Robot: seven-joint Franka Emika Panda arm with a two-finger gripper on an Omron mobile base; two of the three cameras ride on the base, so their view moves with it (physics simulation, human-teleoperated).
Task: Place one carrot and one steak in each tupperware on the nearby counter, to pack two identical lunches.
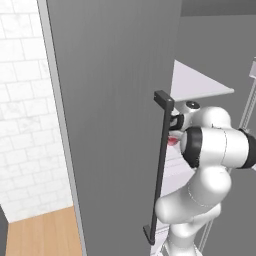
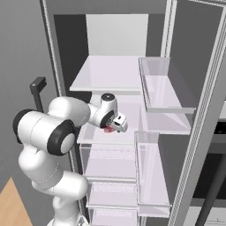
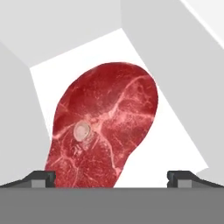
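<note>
Gripper (image 3: 111,176), jaws spread wide and empty, poised over a steak (image 3: 105,127) lying flat on a white fridge shelf (image 2: 95,134), apparently aligned to straddle it for pickup.

the grey band cuts off the near end of the red marbled raw steak (image 3: 103,127) under my wrist.

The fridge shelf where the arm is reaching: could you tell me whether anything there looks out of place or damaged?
Nothing stands out. A whole raw steak lies flat on the white fridge shelf, unwrapped but intact, with no spill around it. The gripper hangs open above it, fingers apart.
</note>
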